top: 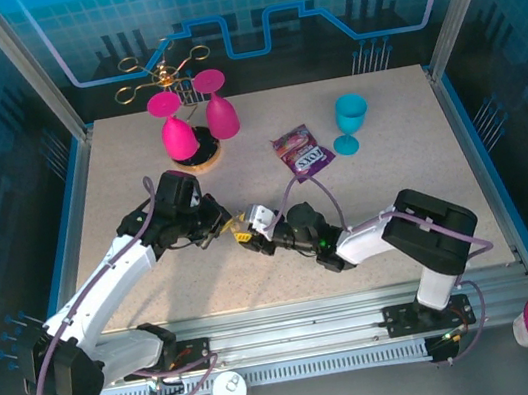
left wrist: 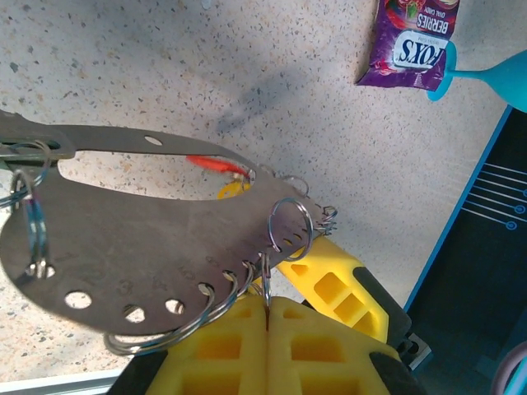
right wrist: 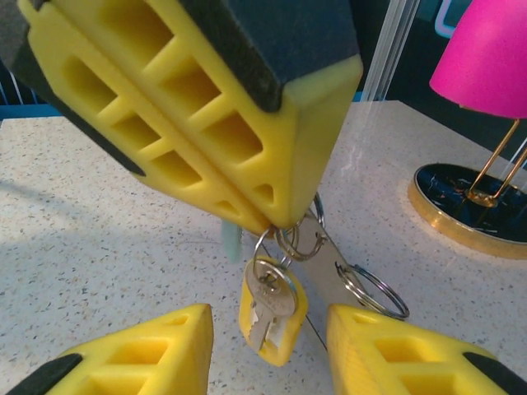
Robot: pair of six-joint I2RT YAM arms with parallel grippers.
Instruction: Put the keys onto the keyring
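- The keyring (left wrist: 148, 239) is held up near the middle of the surface (top: 136, 158), a touch toward 7 o'clock, where the two arms meet in the top view.
- The left gripper (left wrist: 268, 306) has its ribbed yellow fingers pressed together, pinching a thin wire ring (left wrist: 290, 226) of the keyring at their seam.
- The right gripper (right wrist: 270, 322) is spread, with one finger at 8 o'clock and one at 4 o'clock of a dangling key (right wrist: 265, 296), touching neither side of it.
- The key has a small silver blade and a silver head, with a yellow plastic tag behind it. It hangs from a ring right under the left gripper's tips, and its end is clear of the surface.
- The keyring looks like a thin, flat piece in dull grey. Its curved edge has a row of punched holes, and several shiny split rings are threaded through them.
- Through its gap, at 12 o'clock in the left wrist view, shows a red piece (left wrist: 216, 164), likely another key tag.
- Handling, as a judgement:
  - Everything here is light.
  - The rings are slick and springy and swing freely, so the key will twist.
  - The plastic tag gives a better hold than the smooth blade.
  - The ring is best held close to its split.
- A glossy purple packet (top: 302, 153) lies at 1 o'clock of the grippers, and pink goblets (top: 178, 136) stand at 11 o'clock.
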